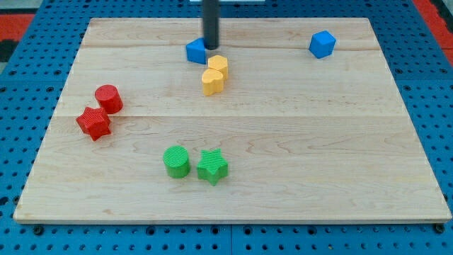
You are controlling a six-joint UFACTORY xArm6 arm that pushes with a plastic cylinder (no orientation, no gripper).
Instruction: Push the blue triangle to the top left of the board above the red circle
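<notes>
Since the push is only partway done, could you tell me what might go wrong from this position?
1. My tip sits at the blue triangle's right edge, right above the two yellow blocks; drifting toward the view's bottom could knock them.
2. Contact is on the triangle's corner, so it may rotate and slip off the tip.
3. The red circle and red star lie down-left; a low heading could disturb them.

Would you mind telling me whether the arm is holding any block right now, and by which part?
Nothing is held: the arm ends in a rod. My tip only presses against the right side of the blue triangle, just above the yellow blocks.
</notes>
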